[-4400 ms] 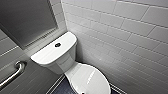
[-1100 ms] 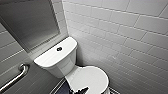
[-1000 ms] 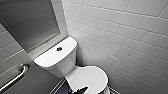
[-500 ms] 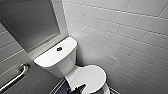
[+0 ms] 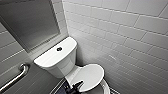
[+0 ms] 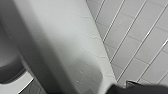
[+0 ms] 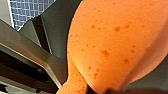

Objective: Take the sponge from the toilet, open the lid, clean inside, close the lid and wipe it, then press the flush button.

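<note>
The toilet (image 5: pixel 62 66) stood in the tiled corner, its lid (image 5: pixel 91 75) partly raised over the bowl. The left gripper (image 5: pixel 78 84), as we judged it, hovered at the lid's near edge; we could not tell whether it was open or closed. The right gripper (image 7: pixel 97 90) had its jaws pinched on the sponge (image 7: pixel 112 42), so pickup was done. Opening, cleaning, closing, wiping and the flush button (image 5: pixel 59 49) remained.
</note>
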Tool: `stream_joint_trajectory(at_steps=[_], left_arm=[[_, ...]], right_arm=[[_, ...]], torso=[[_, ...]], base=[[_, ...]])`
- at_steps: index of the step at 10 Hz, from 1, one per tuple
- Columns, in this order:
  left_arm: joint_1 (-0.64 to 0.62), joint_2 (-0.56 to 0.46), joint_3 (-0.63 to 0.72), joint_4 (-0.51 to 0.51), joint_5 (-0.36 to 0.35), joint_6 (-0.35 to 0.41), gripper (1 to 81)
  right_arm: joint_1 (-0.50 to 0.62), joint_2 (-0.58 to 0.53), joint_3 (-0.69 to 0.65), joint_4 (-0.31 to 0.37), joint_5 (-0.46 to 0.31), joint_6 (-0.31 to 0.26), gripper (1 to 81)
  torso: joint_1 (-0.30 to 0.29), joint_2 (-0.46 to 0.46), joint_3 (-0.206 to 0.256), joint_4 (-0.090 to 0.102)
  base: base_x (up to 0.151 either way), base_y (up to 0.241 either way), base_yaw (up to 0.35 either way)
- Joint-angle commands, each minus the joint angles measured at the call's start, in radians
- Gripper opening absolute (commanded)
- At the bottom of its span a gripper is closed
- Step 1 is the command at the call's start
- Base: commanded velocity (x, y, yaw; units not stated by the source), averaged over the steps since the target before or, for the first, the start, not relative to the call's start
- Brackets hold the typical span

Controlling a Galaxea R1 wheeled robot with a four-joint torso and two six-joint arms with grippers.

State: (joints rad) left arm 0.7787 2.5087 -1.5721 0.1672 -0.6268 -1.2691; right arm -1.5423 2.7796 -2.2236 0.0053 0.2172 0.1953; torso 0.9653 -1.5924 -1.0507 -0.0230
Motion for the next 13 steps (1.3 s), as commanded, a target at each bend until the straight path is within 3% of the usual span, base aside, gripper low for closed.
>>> stream_joint_trajectory(at_steps=[1, 10, 13], left_arm=[[-0.23, -0.053, -0.019, -0.026, -0.166, 0.054, 81.1], [-0.221, -0.183, -0.029, -0.041, -0.228, -0.007, 81.1], [-0.207, -0.197, -0.095, -0.043, -0.268, -0.07, 81.1]], right_arm=[[-0.014, 0.001, 0.019, -0.019, -0.087, -0.004, 1.0], [-0.017, 0.007, 0.03, -0.025, -0.091, -0.004, 1.0], [-0.017, 0.007, 0.032, -0.025, -0.091, -0.002, 1.0]], torso=[[0.0, 0.0, 0.0, 0.0], [0.0, 0.0, 0.001, 0.0], [0.0, 0.0, 0.001, 0.0]], base=[[0.0, 0.0, 0.0], [0.0, 0.0, 0.0], [0.0, 0.0, 0.0]])
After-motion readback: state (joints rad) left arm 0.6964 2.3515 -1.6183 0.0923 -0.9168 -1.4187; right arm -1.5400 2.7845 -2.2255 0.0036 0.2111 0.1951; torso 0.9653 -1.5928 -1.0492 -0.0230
